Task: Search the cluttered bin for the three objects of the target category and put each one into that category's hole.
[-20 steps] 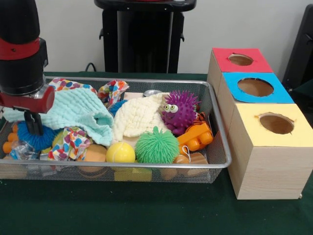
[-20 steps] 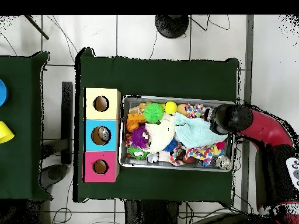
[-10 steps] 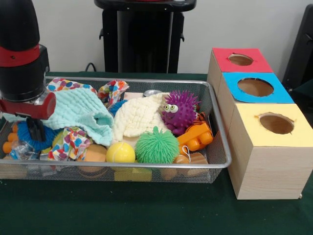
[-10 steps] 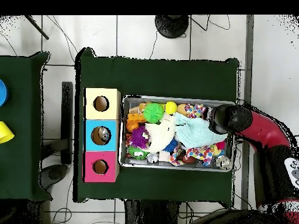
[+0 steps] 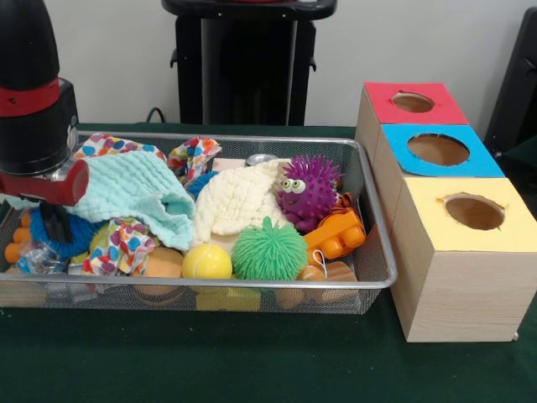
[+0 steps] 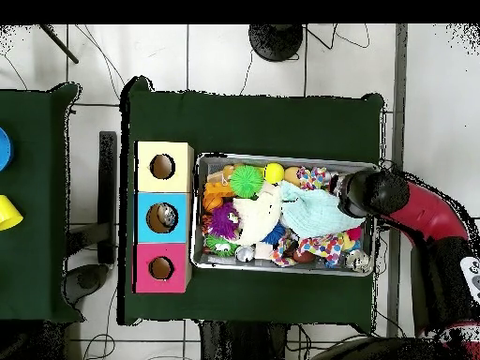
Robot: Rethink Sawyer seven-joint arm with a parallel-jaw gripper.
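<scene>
Where bin (image 5: 373,220) rim crowds end effector (image 5: 55,225)

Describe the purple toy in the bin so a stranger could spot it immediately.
Look in the wire mesh bin, toward the end nearest the three wooden boxes. The purple spiky ball sits behind the orange plastic toy. It alone has googly eyes.

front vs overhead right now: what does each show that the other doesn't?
Front only: the purple toy's googly eyes, the bin's mesh wall, and the gripper down at the blue spiky ball.

Overhead only: something lying inside the blue box's hole, and the second table.

Both: bin, three boxes, green ball, mint cloth, arm over the bin's end farthest from the boxes.
</scene>
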